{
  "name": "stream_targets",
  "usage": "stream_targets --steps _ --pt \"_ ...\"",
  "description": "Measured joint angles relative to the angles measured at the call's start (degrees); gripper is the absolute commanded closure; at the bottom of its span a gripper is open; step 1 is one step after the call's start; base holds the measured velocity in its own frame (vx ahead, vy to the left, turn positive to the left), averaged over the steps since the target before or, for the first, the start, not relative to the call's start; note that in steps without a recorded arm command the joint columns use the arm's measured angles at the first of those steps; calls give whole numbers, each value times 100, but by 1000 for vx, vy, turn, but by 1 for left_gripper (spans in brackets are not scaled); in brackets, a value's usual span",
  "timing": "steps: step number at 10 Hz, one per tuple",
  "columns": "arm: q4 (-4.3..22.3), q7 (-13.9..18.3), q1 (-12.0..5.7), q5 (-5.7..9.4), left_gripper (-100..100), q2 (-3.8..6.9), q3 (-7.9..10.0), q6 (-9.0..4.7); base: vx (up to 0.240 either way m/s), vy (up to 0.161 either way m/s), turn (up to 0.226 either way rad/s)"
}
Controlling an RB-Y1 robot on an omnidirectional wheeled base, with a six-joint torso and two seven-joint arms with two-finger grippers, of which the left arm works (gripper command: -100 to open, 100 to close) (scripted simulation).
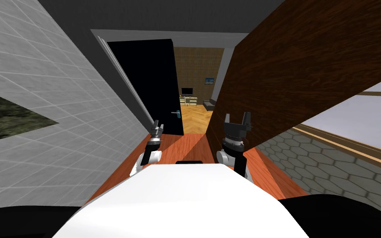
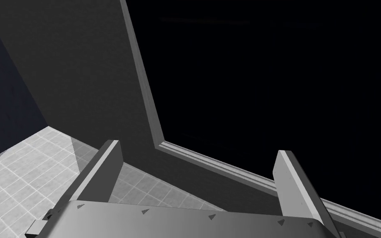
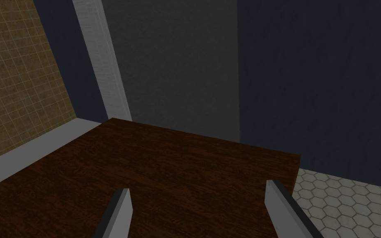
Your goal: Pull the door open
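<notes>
Beside the right gripper (image 1: 237, 117) stands the brown door (image 1: 309, 70); fingers apart.

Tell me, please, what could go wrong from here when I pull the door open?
1. Both grippers are open and hold nothing. The left gripper is apart from the handle on the dark door, so a pull now would likely catch nothing.
2. The right gripper is close to the brown wooden panel and may scrape it if that arm swings.
3. The passage between the tiled wall and the panel looks narrow, so the door might hit my arms.
</notes>
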Motion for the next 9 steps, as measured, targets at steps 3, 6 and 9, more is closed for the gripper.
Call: stream_targets --steps 3,6,9 --pt "337 33 -119 52 -100 101 27 41 138 15 -57" --pt "727 71 -298 109 -100 205 86 61 86 14 -40" --pt "1095 91 -439 157 -100 280 111 109 139 24 -59"
